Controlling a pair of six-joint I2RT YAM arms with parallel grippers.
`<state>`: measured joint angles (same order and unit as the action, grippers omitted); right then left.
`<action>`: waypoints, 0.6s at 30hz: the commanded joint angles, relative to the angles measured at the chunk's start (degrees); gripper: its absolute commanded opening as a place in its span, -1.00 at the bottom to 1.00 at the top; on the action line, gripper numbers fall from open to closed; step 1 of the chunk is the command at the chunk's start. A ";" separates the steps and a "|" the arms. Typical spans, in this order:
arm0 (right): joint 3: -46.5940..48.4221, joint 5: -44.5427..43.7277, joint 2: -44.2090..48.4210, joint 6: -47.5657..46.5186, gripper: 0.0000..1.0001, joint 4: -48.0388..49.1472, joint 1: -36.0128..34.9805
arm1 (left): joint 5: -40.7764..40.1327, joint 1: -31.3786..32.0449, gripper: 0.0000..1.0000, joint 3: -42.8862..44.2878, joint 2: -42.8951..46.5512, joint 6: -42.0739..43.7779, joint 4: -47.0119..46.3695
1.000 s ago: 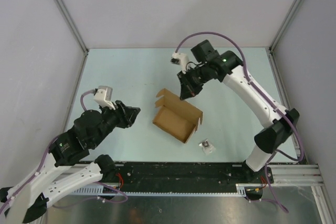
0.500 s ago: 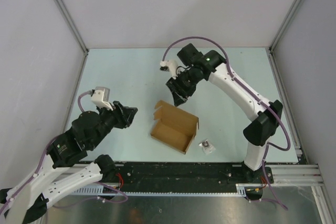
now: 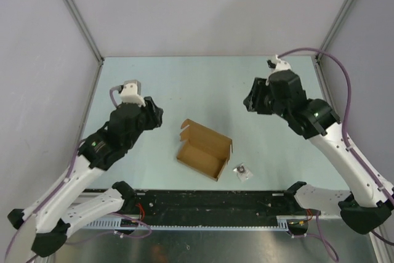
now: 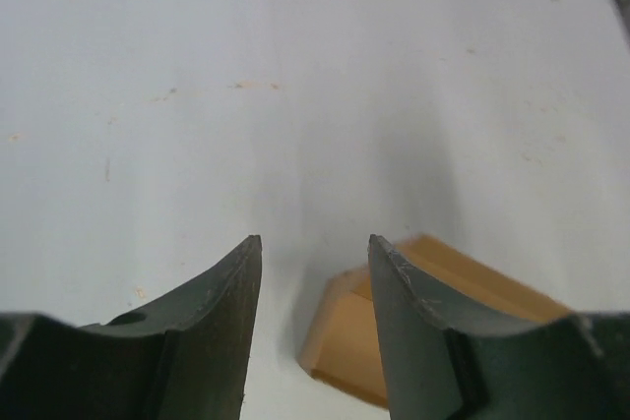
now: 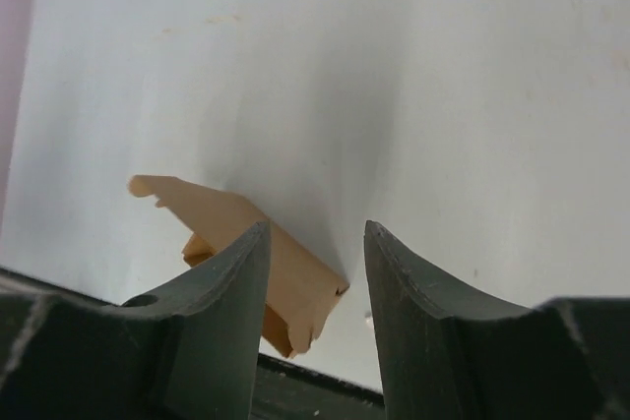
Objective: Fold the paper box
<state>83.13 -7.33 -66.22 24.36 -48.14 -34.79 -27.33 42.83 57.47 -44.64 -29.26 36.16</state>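
The paper box [image 3: 204, 149] is a brown cardboard box, partly folded, with its lid standing up at the back and a flap at its left end. It lies on the pale table near the front middle. My left gripper [image 3: 155, 115] is open and empty, up and to the left of the box; a corner of the box [image 4: 394, 327] shows between its fingers in the left wrist view. My right gripper [image 3: 249, 101] is open and empty, up and to the right of the box. The box [image 5: 295, 277] lies beyond its fingers in the right wrist view.
A tiny white-grey square object [image 3: 242, 170] lies just right of the box's front corner. A black rail [image 3: 215, 204] runs along the table's near edge. Grey walls [image 3: 37, 60] close in the table on three sides.
My right arm has pulled up and to the right, away from the box's lid. My left gripper has moved farther back. The box slid slightly toward the front earlier and now lies still.
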 commanded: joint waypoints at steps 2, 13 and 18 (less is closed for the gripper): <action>-8.92 -16.04 2.04 22.99 -0.03 -11.18 -6.86 | 11.49 -14.48 0.03 -1.65 -5.54 -0.01 -4.43; -38.39 -11.21 13.92 45.15 0.09 -6.36 -16.88 | 32.51 -23.76 -0.15 -23.96 -1.95 -5.72 -12.42; -45.42 -7.00 14.80 52.10 -0.06 4.79 -23.39 | 35.15 -23.58 -0.23 -29.69 0.08 -7.48 -14.19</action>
<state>41.41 -16.84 -52.45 67.40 -53.76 -54.57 2.02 19.20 30.48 -46.85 -33.74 26.89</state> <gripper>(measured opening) 0.496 0.392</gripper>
